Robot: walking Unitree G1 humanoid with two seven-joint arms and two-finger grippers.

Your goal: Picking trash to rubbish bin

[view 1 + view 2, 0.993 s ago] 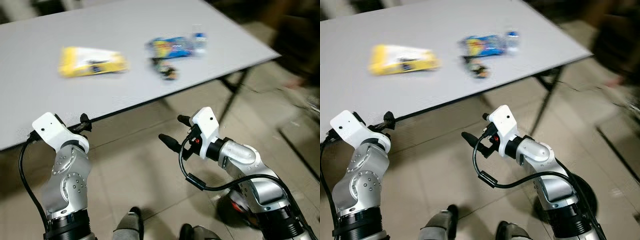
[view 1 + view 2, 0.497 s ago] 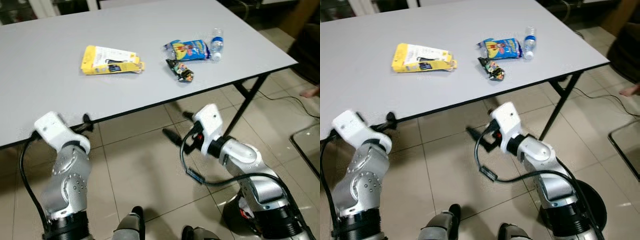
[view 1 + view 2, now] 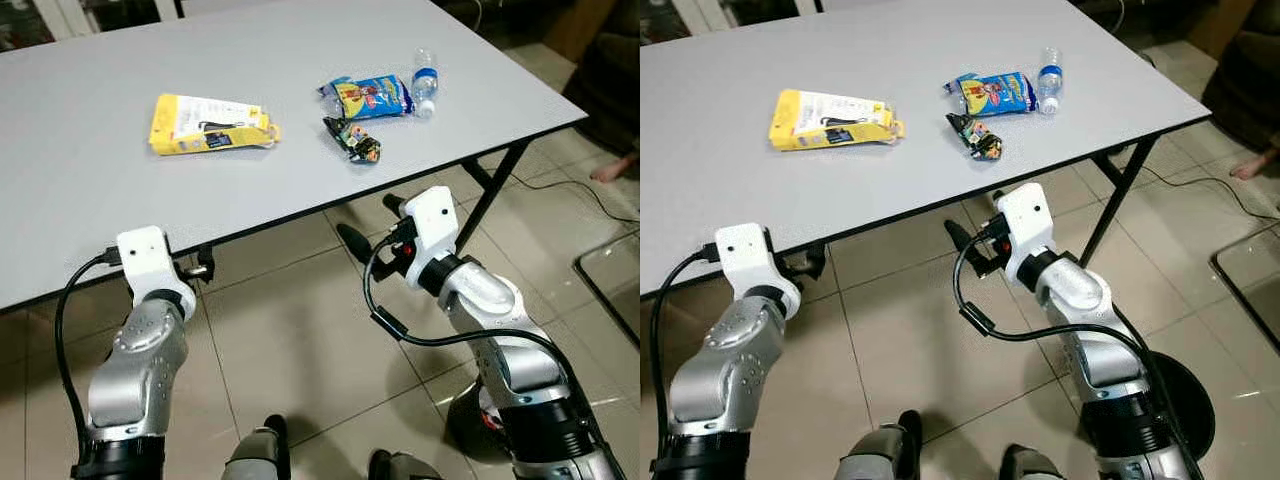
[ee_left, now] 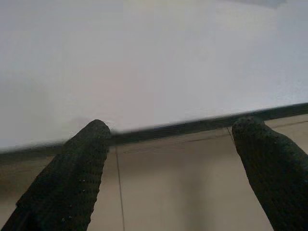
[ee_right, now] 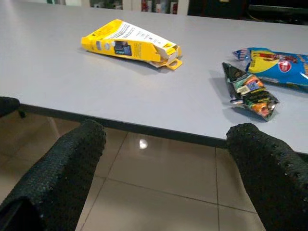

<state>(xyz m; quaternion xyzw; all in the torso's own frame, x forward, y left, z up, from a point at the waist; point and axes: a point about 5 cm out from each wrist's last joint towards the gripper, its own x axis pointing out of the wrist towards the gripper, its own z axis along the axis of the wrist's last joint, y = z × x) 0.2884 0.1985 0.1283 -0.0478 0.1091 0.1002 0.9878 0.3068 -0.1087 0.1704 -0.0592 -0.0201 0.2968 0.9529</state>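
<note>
On the grey table (image 3: pixel 90 190) lie a flattened yellow carton (image 3: pixel 210 124), a blue snack packet (image 3: pixel 372 97), a small dark wrapper (image 3: pixel 353 139) and a clear plastic bottle (image 3: pixel 425 82). My left gripper (image 3: pixel 203 268) is open, level with the table's front edge, and its fingers (image 4: pixel 77 178) frame that edge. Over the floor, just in front of the edge and below the dark wrapper (image 5: pixel 249 90), my right gripper (image 3: pixel 372 222) is open and holds nothing. The yellow carton (image 5: pixel 130 44) lies beyond its fingertips (image 5: pixel 67 163).
A black folding table leg (image 3: pixel 497 192) stands right of my right arm. A cable (image 3: pixel 590 195) runs over the tiled floor at the right, near what looks like a person's foot (image 3: pixel 614 168). Dark furniture (image 3: pixel 610 70) stands at the far right.
The blurred view has steadied and the camera has shifted. Both arms have lifted closer to the table's front edge, the left wrist moving rightward. Nothing on the table has moved.
</note>
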